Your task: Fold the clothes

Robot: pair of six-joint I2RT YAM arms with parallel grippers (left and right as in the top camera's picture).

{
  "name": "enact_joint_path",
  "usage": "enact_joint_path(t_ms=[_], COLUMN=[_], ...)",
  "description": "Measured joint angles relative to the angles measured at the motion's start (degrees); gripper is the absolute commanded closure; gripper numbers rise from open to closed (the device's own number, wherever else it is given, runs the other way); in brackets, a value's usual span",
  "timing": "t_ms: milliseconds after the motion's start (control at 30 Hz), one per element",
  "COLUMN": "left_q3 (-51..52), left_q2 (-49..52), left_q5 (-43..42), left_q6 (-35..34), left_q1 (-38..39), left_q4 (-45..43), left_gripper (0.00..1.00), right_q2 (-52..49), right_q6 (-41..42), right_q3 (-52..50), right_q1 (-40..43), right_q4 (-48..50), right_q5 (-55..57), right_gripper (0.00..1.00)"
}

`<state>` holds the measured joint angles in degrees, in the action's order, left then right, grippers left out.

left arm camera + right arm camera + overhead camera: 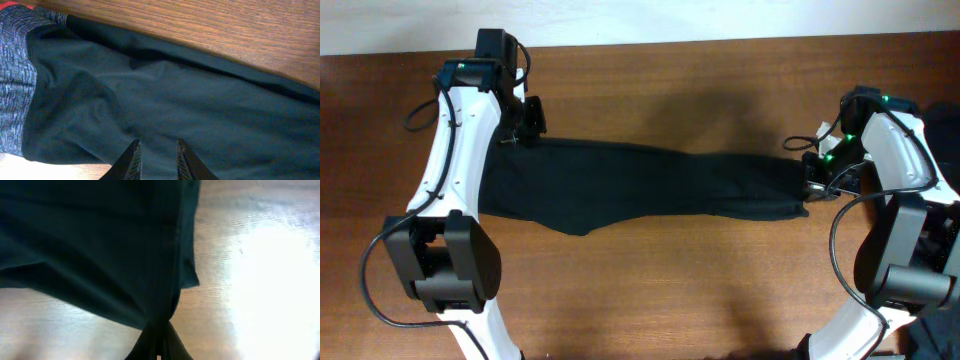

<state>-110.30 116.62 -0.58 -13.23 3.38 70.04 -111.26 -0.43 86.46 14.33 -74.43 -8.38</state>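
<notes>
You have one pair of black trousers (650,185) lying long and flat across the wooden table (670,300), with the grey waistband (15,75) end at 9 o'clock and the leg ends at 3 o'clock. You have two grippers: your left gripper (157,152) sits over the waistband end near 10 o'clock, its two fingers a little apart with nothing pinched between them. Your right gripper (159,335), at 3 o'clock, is squeezed tight on the bottom edge of the trousers.
</notes>
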Motion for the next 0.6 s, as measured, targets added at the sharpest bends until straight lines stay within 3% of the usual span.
enact_joint_path(t_ms=[600], left_q3=[0.0], left_q2=[0.0], left_q5=[0.96], left_q6=[-0.94], left_q1=[-6.71], left_q4=[3.06], left_gripper=[0.79], right_q2=[0.0], right_q6=[1.73], right_q3=[-0.48], right_q1=[0.0], right_q4=[0.96], right_q5=[2.29], right_gripper=[0.96])
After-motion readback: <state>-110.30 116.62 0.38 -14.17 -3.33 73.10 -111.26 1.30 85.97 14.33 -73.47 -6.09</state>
